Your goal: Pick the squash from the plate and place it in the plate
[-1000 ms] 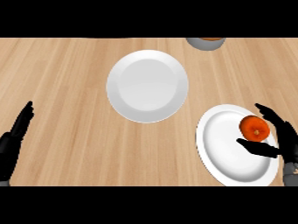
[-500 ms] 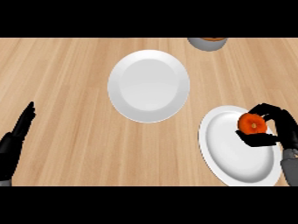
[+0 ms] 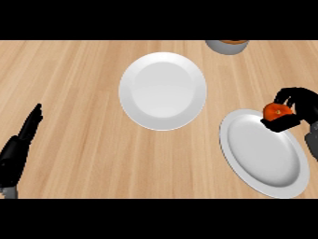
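The pick looks done: the right hand (image 3: 300, 108) has its fingers curled round the orange squash (image 3: 278, 110), held above the near plate's (image 3: 261, 156) far rim. The carry to the bare far plate (image 3: 162, 90) remains; left hand (image 3: 15, 151) rests with straight fingers at the desk's (image 3: 65, 84) left

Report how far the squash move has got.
Done: the robot's right hand is curled round the small orange squash, which shows at the upper right rim of the white plate on the right. In hand: carrying it. Left: setting it on the white round plate at the centre, which holds nothing yet. The left hand rests open at the lower left.
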